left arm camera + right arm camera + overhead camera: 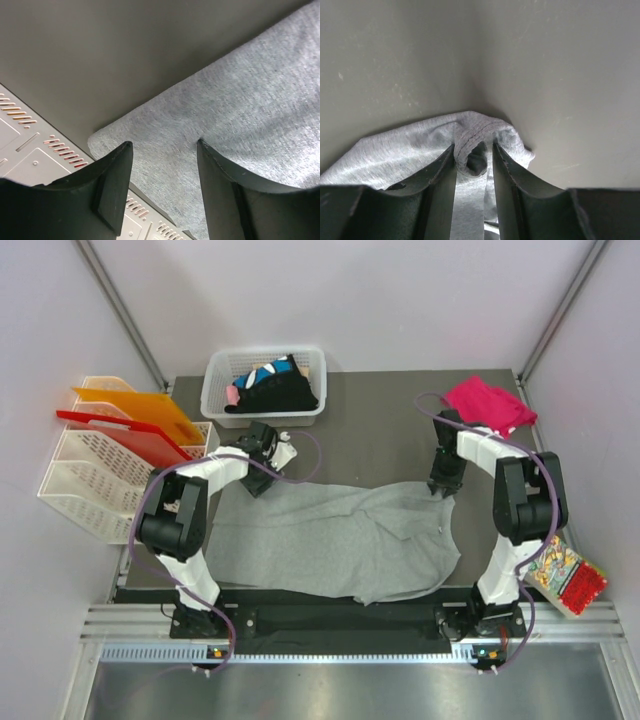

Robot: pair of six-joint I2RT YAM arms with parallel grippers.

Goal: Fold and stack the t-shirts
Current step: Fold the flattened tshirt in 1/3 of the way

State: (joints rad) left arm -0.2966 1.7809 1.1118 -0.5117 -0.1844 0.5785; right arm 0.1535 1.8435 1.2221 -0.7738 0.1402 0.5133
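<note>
Close the wide left gripper [162, 150] on the large plain light grey cloth t-shirt [250, 100] at lower centre, matching the narrow right gripper [474, 147] pinching its hem.

Grey t-shirt [330, 535] flat, pink t-shirt [488, 405] crumpled, black t-shirts [282, 395] in basket [214, 390]

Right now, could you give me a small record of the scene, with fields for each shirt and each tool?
grey shirt: spread on the table, slightly wrinkled
pink shirt: crumpled, far right corner
black shirts: in the white basket
left tool: open over the grey shirt's corner
right tool: closed on a bunched grey hem
</note>
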